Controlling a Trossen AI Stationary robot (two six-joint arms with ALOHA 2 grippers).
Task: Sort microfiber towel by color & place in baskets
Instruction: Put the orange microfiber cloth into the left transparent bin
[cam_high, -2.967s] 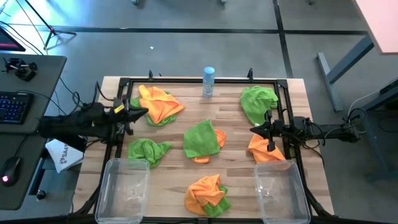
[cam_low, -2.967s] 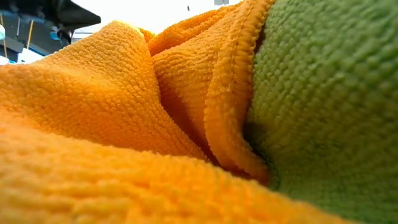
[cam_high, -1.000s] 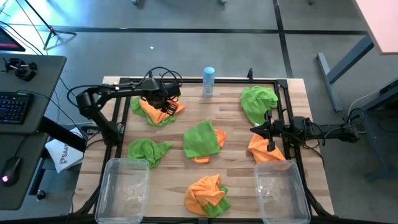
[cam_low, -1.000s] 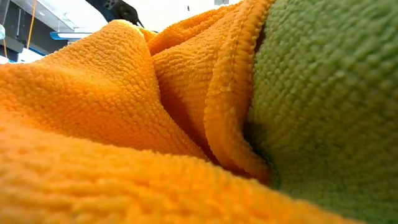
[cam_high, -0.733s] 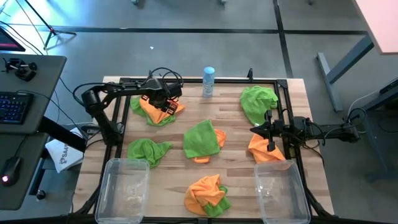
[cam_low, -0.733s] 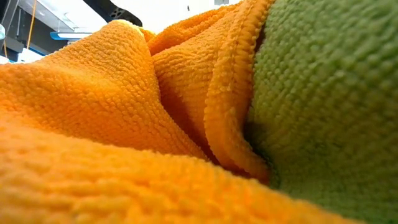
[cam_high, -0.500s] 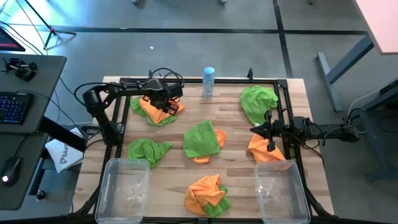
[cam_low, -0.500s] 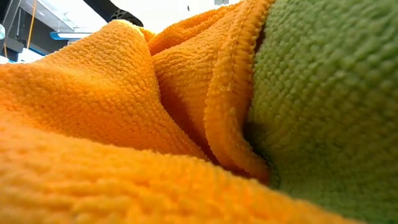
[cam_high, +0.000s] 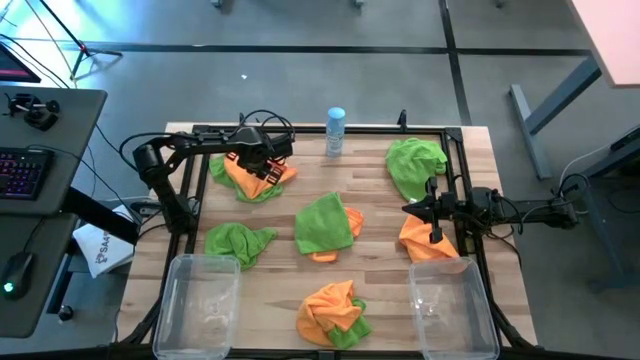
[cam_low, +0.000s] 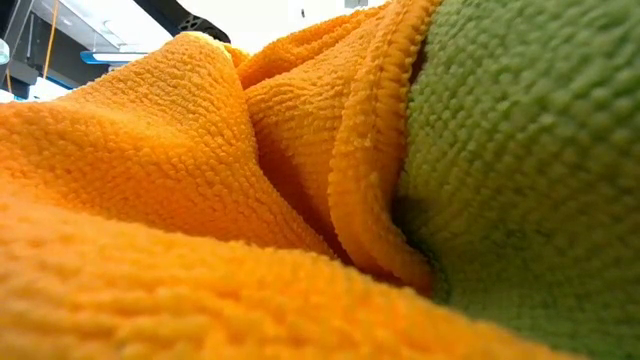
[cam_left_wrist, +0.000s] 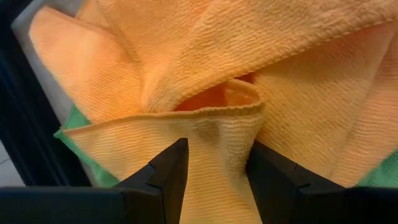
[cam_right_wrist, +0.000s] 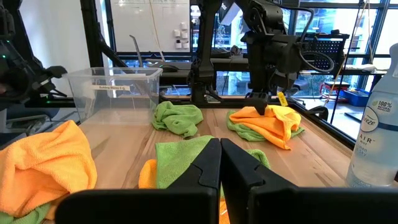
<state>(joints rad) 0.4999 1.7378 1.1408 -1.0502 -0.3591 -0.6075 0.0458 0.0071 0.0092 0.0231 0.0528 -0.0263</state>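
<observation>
So the left gripper (cam_left_wrist: 214, 171) is down on the orange towel (cam_high: 255, 165) at the table's far-left pile, fingers still part open around a raised fold of it. That towel sits on a green towel (cam_high: 258, 192). The right gripper (cam_right_wrist: 220, 163) is parked closed at the right edge, above another orange towel (cam_high: 428, 243). Both clear baskets (cam_high: 195, 305) (cam_high: 455, 305) sit at the near corners.

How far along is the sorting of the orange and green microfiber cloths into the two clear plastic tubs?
Nothing is sorted yet: both clear plastic tubs look empty. In hand: nothing yet; the left gripper is part open around a fold of the orange microfiber cloth at the far-left pile. The right gripper waits, shut, by the right edge. Left: every cloth on the wooden table.
</observation>
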